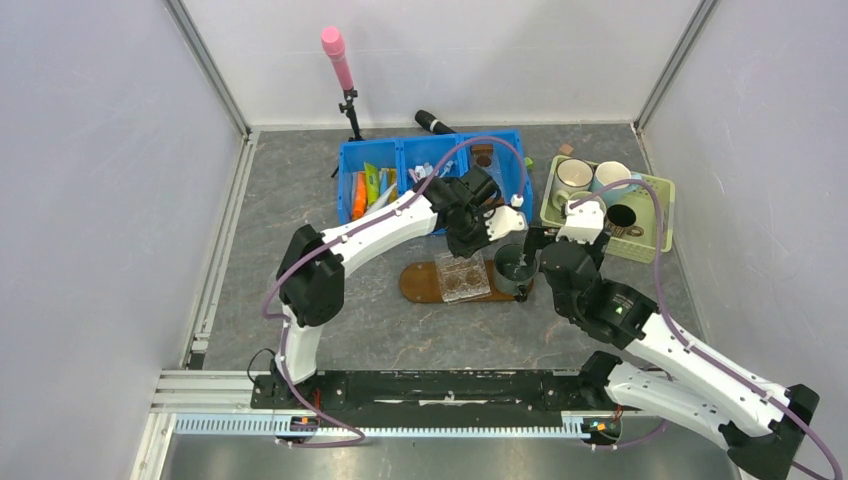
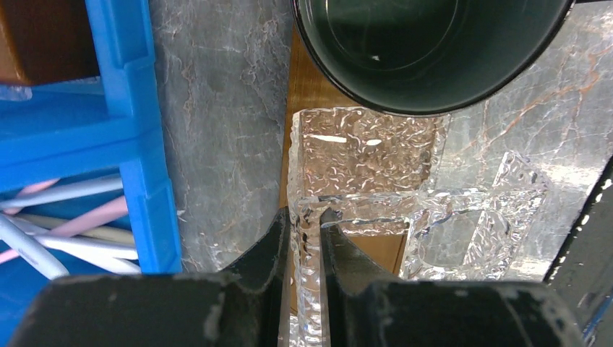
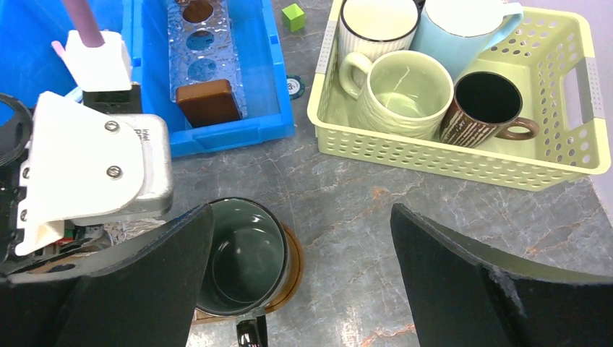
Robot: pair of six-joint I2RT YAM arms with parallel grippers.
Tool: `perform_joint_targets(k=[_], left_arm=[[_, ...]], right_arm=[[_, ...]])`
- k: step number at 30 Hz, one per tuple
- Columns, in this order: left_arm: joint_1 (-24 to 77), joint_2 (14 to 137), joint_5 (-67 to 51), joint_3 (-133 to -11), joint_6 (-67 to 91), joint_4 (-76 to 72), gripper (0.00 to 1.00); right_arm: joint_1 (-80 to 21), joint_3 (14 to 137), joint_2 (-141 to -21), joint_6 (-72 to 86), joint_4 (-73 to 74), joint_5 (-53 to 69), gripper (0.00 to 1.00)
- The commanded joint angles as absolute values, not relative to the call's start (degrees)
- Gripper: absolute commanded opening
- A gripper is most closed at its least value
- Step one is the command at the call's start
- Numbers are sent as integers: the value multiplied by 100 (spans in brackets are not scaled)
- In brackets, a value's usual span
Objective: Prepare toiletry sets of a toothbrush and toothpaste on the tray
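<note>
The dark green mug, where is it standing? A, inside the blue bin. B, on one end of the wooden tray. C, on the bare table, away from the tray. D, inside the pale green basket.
B: the dark green mug stands on the end of the wooden tray, right beside the clear holder.

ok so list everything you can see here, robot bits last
dark brown oval wooden tray: one, table centre
clear textured plastic holder: one, on the tray
dark green mug: one, tray's right end
blue plastic bin: one, behind the tray
squeeze tubes: several, orange, green, yellow, bin's left compartment
toothbrush handles: several, pink, pale blue, in bin
pale green plastic basket: one, right of bin
mugs: four, white, blue, green, brown, in basket
pink-tipped stand: one, behind bin
green cube: one, between bin and basket
left gripper: shut on the clear holder
right gripper: open, near the mug
</note>
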State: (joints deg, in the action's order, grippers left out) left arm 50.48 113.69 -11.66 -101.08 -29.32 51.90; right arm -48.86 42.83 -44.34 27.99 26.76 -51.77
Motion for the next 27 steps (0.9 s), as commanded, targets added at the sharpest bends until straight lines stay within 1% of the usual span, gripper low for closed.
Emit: perform_joint_targets(k=[1,5,8,17,21,22,24,27], left_arm=[[5088,11496,-1047,-10535,-3538,5379,2],[5141,11623,-874,-10641,-3713,5450,2],[5174,11805,-940,-10888,-3762,5616,4],[5286,12220,-932,-11256,-3902,5765,17],[5342,12289,-980,-11353,-3912,5792,20],[5357,12282,-1045,-11363,-3907,5795,22],[5381,12286,-1128,-11382,-3893,5783,29],[5414,12271,-1138,-11417,-3845,5787,32]], right_arm=[[-4826,4194,-4345,2781,2628,-5376,98],[-4782,4159,-4289,2737,2619,-5442,98],[-4765,4110,-4210,2717,2580,-5499,98],[-4753,3983,-4013,2654,2513,-5541,98],[-4746,3947,-3966,2641,2508,-5562,98],[-4746,3939,-3962,2635,2513,-5566,98],[-4746,3931,-3956,2624,2510,-5579,98],[-4738,3929,-3962,2623,2503,-5588,98]])
